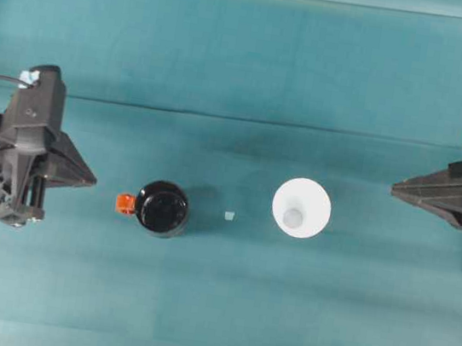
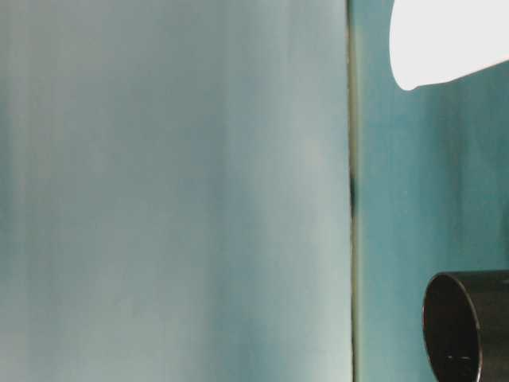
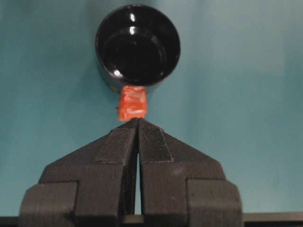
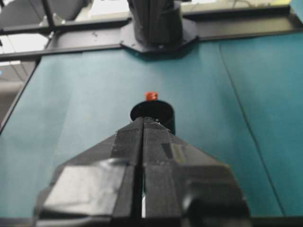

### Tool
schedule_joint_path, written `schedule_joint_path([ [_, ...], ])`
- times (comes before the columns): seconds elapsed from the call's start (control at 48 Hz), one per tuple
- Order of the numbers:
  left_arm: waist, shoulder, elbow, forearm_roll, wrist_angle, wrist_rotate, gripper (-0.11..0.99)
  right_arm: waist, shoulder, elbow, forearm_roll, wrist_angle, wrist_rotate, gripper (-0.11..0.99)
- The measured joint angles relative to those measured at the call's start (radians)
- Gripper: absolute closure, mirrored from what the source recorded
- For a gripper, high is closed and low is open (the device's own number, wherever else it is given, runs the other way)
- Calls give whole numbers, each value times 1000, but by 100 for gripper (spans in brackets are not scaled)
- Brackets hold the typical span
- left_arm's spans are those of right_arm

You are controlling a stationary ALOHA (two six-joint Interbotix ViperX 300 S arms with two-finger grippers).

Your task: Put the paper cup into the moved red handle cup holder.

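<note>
On your teal table stand one paper cup and one red handle cup holder, well apart, with a single tiny pale scrap lying between them. The cup is plain white, upright, its wide rim ringing a smaller greyish base. The holder is glossy black and round, mouth up, its small orange-red handle pointing at your left gripper. That claw is pressed closed on nothing, its tips just short of the handle. Your right gripper is likewise closed and empty, off to the cup's far side.
</note>
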Motion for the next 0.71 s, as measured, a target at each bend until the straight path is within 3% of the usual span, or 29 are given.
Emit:
schedule_joint_path([
  [0.625, 0, 67, -28, 3, 44, 3, 85, -8, -2, 0, 2, 17, 2, 98],
  [0.709, 0, 95, -37, 3, 48, 9, 72, -8, -2, 0, 0, 17, 3, 98],
])
